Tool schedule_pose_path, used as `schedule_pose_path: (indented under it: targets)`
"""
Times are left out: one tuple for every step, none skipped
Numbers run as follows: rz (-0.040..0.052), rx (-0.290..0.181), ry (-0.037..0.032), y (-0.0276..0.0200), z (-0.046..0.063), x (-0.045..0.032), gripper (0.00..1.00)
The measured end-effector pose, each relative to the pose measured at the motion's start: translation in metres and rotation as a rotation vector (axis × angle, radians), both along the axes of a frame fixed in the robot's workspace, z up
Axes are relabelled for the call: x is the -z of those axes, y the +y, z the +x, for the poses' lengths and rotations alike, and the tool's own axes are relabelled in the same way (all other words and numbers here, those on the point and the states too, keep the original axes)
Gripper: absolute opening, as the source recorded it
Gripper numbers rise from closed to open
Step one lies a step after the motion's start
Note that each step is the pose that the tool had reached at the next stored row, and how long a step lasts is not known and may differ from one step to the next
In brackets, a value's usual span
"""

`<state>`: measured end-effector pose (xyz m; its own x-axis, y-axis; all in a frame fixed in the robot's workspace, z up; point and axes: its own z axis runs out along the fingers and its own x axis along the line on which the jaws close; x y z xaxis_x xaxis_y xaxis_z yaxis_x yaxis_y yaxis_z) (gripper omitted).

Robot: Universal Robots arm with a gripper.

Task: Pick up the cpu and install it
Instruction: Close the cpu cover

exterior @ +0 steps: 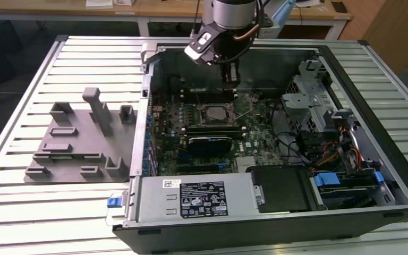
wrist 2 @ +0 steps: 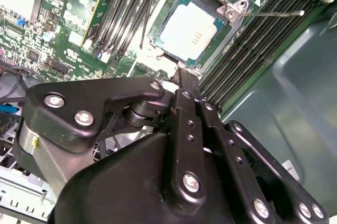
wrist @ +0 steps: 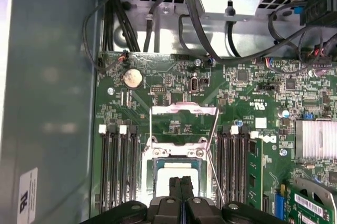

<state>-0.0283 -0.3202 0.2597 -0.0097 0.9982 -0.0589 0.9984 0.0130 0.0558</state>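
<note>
The cpu (wrist 2: 192,34), a silver-grey square chip, lies flat in the motherboard socket (wrist 2: 231,11) inside the open computer case. In the first wrist view the cpu (wrist: 164,174) shows partly behind my fingertips. My gripper (wrist 2: 184,74) hangs just above the socket's edge, its two black fingers (wrist: 175,188) pressed together with nothing between them. The socket's metal load plate (wrist: 184,109) stands flipped open and its thin lever (wrist 2: 274,13) is raised. In the exterior view my gripper (exterior: 230,79) is over the board, a little behind the socket (exterior: 214,113).
Memory slots (wrist: 118,166) flank the socket on both sides. A drive cage (exterior: 317,101) and cables (exterior: 331,154) fill the case at the exterior view's right, with the power supply (exterior: 197,199) at the front. Grey fixture blocks (exterior: 83,138) stand on the slatted table (exterior: 19,212).
</note>
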Motion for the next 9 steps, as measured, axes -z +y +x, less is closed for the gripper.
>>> schedule_pose_path:
  targets:
    - [-0.0001,0.0,0.0,0.0003,0.0009,0.0,0.11]
    - [-0.0003,0.0,0.0,0.0007,0.0018,0.0,0.11]
    - [-0.0004,0.0,0.0,0.001,0.0026,0.0,0.11]
    - [-0.0005,0.0,0.0,0.0013,0.0035,0.0,0.11]
    - [-0.0005,0.0,0.0,0.0017,0.0043,0.0,0.11]
    - [-0.0007,0.0,0.0,0.0021,0.0052,0.0,0.11]
    - [-0.0008,0.0,0.0,0.0025,0.0059,0.0,0.11]
    - [-0.0009,0.0,0.0,0.003,0.0065,0.0,0.11]
    - [-0.001,0.0,0.0,0.0034,0.0072,0.0,0.11]
